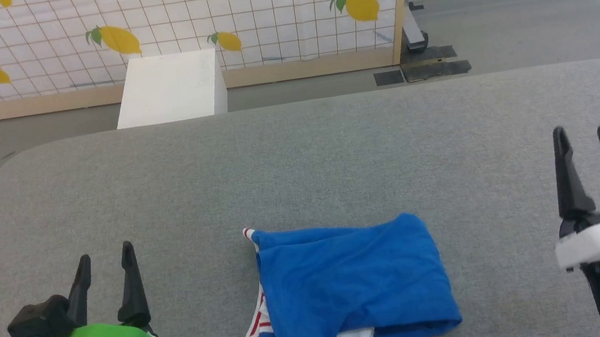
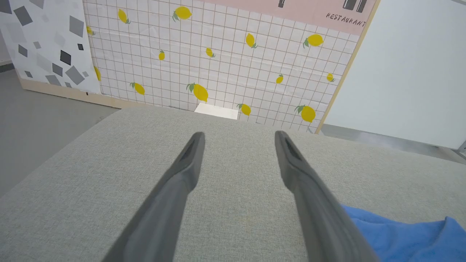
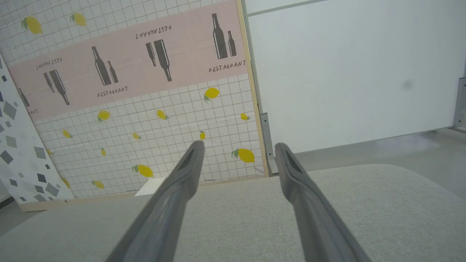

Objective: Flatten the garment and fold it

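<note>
Jaws spread wide and empty on left gripper (image 1: 106, 262) and right gripper (image 1: 582, 136); raised well clear of folded garment (image 1: 350, 286) on worktop (image 1: 298, 157); seemingly finished, barring a final tidy.

A grey fabric-covered table (image 1: 298, 157) with rounded corners bears one folded blue garment (image 1: 350, 286) near its front edge.

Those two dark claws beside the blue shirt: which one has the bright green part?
The left gripper, at the lower left of the folded blue jersey garment. The right gripper has a white mount instead.
</note>
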Motion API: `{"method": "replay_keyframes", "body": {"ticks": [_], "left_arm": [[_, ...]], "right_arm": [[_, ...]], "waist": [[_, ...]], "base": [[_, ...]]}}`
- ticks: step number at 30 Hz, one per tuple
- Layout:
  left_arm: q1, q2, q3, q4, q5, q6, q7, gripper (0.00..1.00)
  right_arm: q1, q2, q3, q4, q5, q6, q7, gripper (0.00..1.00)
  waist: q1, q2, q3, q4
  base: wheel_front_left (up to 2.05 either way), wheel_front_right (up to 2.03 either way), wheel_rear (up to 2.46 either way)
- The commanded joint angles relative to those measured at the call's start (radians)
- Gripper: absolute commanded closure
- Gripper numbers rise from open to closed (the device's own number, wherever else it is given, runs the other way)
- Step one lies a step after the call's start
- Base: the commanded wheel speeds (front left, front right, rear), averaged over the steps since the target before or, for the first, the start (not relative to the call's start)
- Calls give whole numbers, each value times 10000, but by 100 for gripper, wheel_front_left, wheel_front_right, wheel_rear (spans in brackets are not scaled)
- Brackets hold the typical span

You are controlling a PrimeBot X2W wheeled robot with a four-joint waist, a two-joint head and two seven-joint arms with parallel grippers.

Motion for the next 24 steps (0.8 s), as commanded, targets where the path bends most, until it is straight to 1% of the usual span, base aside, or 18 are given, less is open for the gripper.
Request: {"method": "replay_keyframes", "body": {"ticks": [1, 6, 12, 24], "left_arm": [[-56, 10, -35, 29, -60, 30, 26, 0], [-218, -42, -119, 250, -69, -54, -8, 0], [-372, -98, -208, 490, -78, -126, -39, 0], [-443, -79, -340, 851, -63, -156, -15, 0]], "right_arm": [[197, 75, -18, -72, -122, -11, 121, 0], [668, 158, 17, -101, -386, -11, 477, 0], [1215, 181, 598, -75, -653, -11, 847, 0], [1663, 194, 967, -274, -897, -11, 879, 0]], "waist": [[0, -1, 42, 35], [0, -1, 100, 100], [0, -1, 108, 163], [0, -1, 77, 183]], "base": [[0, 0, 0], [0, 0, 0], [0, 0, 0], [0, 0, 0]]}}
